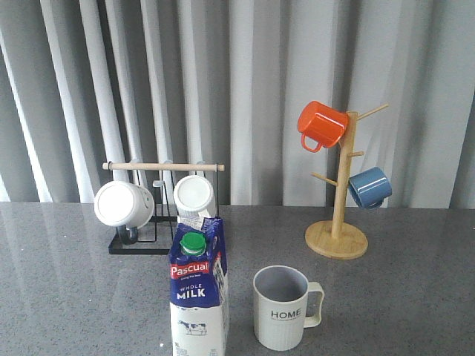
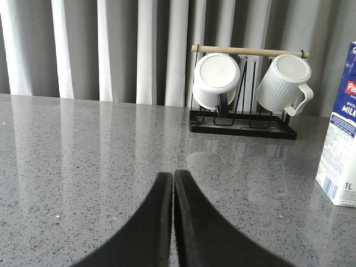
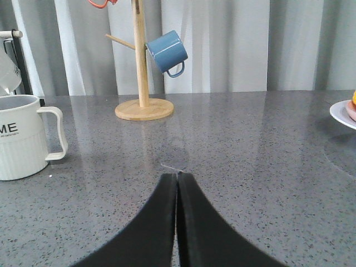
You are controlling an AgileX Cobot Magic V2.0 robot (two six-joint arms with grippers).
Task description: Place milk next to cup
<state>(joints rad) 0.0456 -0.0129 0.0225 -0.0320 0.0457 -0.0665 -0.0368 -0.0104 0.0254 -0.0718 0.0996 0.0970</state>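
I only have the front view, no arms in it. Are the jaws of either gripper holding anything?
Observer: No. The left gripper is shut on nothing, hanging over bare table.
Operator: And the right one?
Observer: The right gripper is shut too, empty, with the HOME cup standing apart from it.
Operator: Does the left wrist view see the milk?
Observer: Yes, the milk carton stands upright at the edge of that view, clear of the gripper.
Operator: Anything outside my frame?
Observer: The right wrist view shows a plate at its edge, with something orange on it, too cropped to identify.
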